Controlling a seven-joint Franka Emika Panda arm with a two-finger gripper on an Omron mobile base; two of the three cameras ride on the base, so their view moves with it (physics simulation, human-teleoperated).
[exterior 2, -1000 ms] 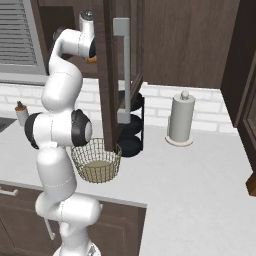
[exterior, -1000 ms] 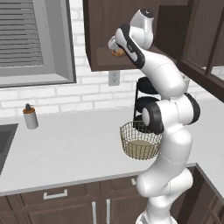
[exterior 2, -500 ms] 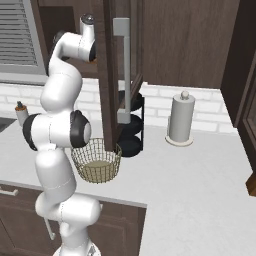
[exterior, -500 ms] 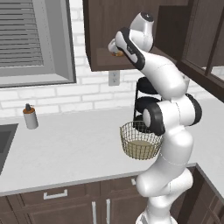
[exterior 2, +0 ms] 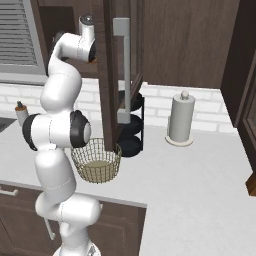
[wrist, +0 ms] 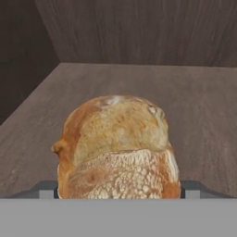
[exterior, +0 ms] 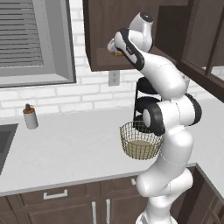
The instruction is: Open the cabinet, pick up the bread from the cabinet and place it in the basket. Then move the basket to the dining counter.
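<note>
Bread (wrist: 118, 148) between open claw (wrist: 119, 189) fingers

White brick wall (exterior: 65, 98) behind a light grey table (exterior: 65, 148), with a pale socket plate (exterior: 113, 78) set in the bricks. Grey-framed window with slatted blinds (exterior: 30, 41) to the left, corner of a dark sink (exterior: 5, 140) below it. Dark brown drawer fronts with short silver handles (exterior: 54, 194) under the table edge. White paper-towel roll on a stand (exterior 2: 180, 120) near the wall. Black tiered rack (exterior 2: 132, 127) beside it. Small brown-capped bottle (exterior: 29, 117) near the sink.
</note>
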